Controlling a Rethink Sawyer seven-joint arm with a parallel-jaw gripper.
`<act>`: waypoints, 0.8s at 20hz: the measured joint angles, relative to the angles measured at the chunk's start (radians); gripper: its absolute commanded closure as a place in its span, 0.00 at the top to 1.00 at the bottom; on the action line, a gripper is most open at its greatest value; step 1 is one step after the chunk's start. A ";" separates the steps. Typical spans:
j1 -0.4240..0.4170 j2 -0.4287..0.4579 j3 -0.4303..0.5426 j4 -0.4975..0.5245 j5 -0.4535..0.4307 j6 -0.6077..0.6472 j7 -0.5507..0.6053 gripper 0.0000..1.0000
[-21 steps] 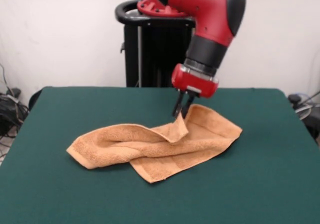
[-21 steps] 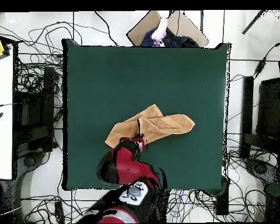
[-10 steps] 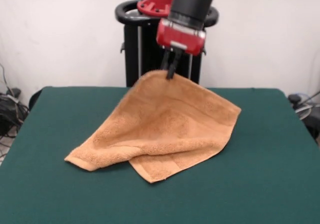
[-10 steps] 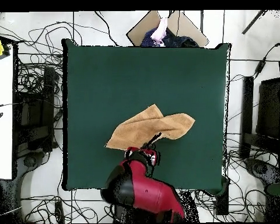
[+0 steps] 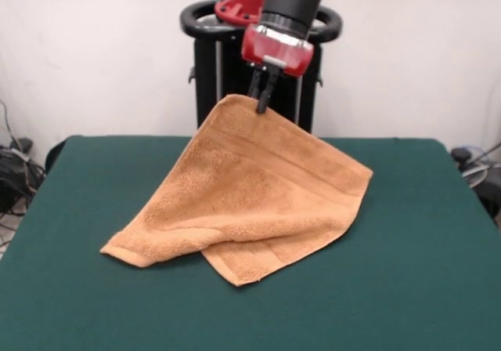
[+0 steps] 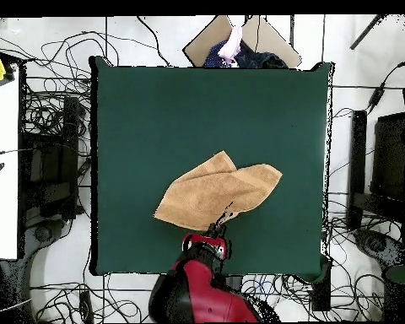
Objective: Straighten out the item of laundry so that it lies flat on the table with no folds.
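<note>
Worktop [image 5: 70,288] of dark green cloth carries a peach-orange towel [image 5: 250,202] near its centre. Towel's 8 o'clock corner and 6 o'clock corner rest on the surface, one layer folded beneath at the front. Its 12 o'clock corner is raised clear. Claw [image 5: 261,100], closed tight, pinches that raised corner, so the cloth hangs as a sloping sheet.
</note>
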 measured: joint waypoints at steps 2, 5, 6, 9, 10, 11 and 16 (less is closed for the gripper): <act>-0.054 0.060 0.000 0.019 -0.060 -0.093 0.000 0.00; -0.118 0.124 0.000 0.023 -0.132 -0.154 0.000 0.00; -0.144 0.149 0.000 0.022 -0.160 -0.173 0.000 0.00; -0.249 0.261 0.000 0.013 -0.267 -0.222 0.000 0.00; -0.279 0.297 0.000 0.009 -0.296 -0.229 0.000 0.00; -0.308 0.332 0.001 0.004 -0.323 -0.234 0.000 0.00; -0.414 0.499 0.000 -0.022 -0.420 -0.236 0.000 0.00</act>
